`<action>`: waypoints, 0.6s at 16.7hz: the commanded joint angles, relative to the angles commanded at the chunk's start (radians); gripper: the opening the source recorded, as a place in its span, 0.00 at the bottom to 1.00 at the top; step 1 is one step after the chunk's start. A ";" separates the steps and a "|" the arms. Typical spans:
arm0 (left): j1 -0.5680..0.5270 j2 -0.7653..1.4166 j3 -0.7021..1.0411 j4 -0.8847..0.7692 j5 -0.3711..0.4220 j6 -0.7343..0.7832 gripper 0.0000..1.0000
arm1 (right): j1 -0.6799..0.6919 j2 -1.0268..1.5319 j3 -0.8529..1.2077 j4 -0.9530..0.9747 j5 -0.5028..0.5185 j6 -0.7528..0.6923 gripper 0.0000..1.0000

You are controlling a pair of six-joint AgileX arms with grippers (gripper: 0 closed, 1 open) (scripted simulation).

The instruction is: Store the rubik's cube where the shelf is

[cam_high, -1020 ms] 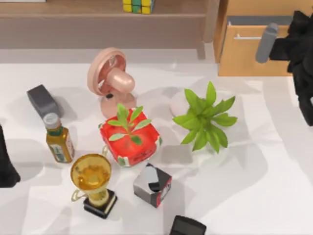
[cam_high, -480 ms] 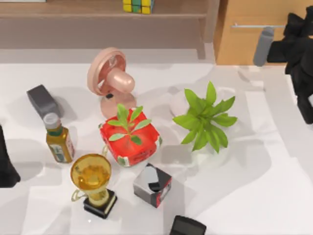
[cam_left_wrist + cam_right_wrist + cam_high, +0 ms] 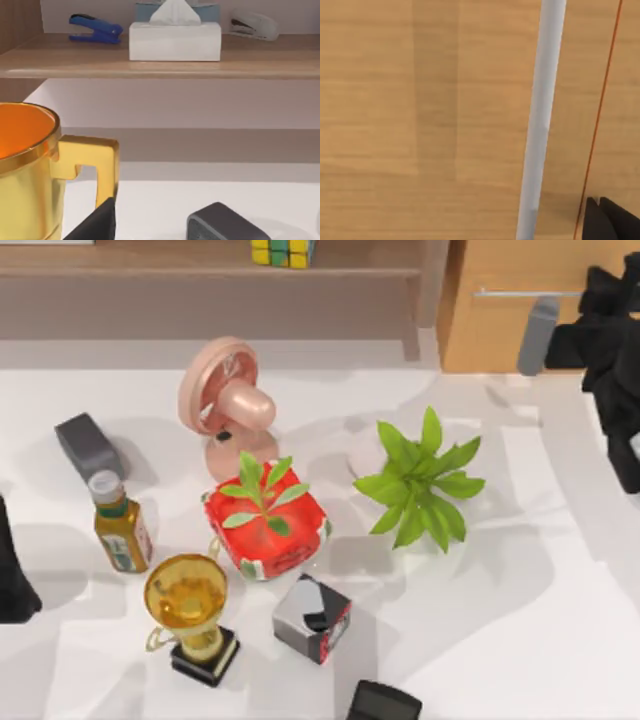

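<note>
Rubik's cube (image 3: 283, 252) sat on the shelf (image 3: 150, 260) — yellow and green squares visible, well left of my right gripper (image 3: 560, 335) at the cabinet (image 3: 500, 340); finger spread possibly narrow — couldn't tell.

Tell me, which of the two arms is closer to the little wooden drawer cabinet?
The right one. The right gripper is at the drawer cabinet, right by its silver handle. The left arm sits at the table's left edge, far across from it.
</note>
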 joint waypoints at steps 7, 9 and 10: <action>0.000 0.000 0.000 0.000 0.000 0.000 1.00 | 0.000 0.000 0.000 0.000 0.000 0.000 0.90; 0.000 0.000 0.000 0.000 0.000 0.000 1.00 | 0.000 0.000 0.000 0.000 0.000 0.000 1.00; 0.000 0.000 0.000 0.000 0.000 0.000 1.00 | 0.000 0.000 0.000 0.000 0.000 0.000 1.00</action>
